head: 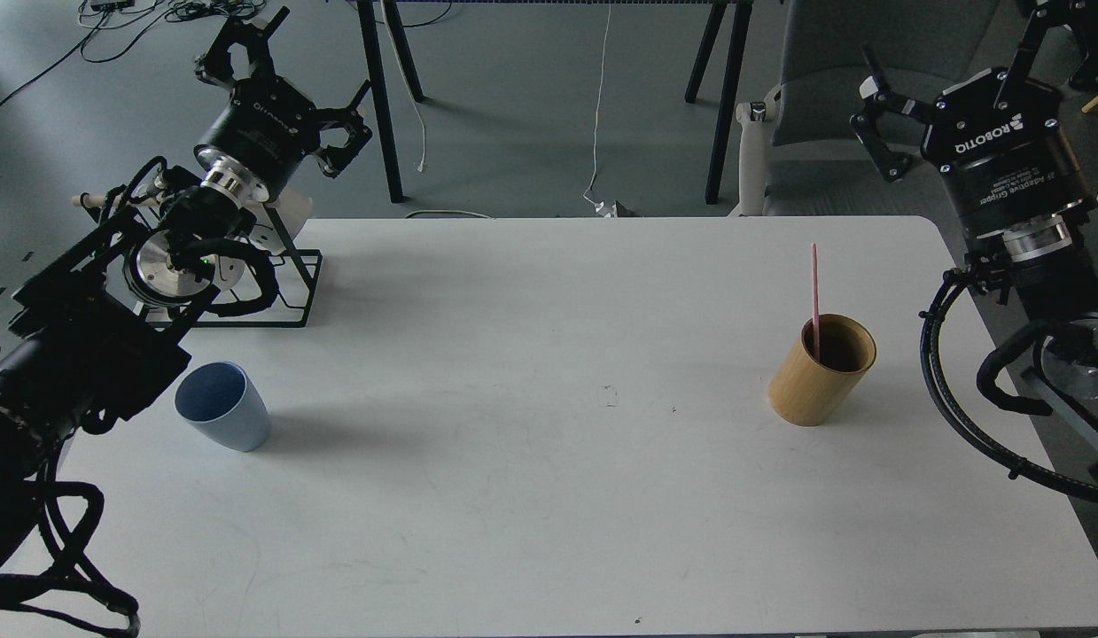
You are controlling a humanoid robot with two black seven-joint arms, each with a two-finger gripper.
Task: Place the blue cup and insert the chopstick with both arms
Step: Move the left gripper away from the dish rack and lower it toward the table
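head view looks down on a white surface [531, 496] with both arms raised clear of it.

at far left the left arm [79, 354] comes in from the edge and bends upward; its left claw [287, 84] hangs beyond the back left corner of the surface, fingers spread wide and holding nothing. just under that wrist a black wire rack [283, 283] sits on the surface's back left corner.

near the left edge, in front of the rack, the blue cup [225, 406] stands upright on the surface, mouth open and showing a darker blue inside. it is apart from the arm's dark links, which lie beside it to the left.

the middle of the surface carries only a few faint marks.

toward the right a tan wooden cylinder [821, 370] stands on the surface, well apart from the blue cup. the chopstick [814, 297], thin and pink, stands nearly upright inside it, leaning on the rim with its upper part rising well above.

at far right the right arm [1036, 266] rises off the surface's right edge; its right claw [947, 84] is spread wide and empty. behind the surface are dark table legs [380, 97] and a grey chair [868, 80].
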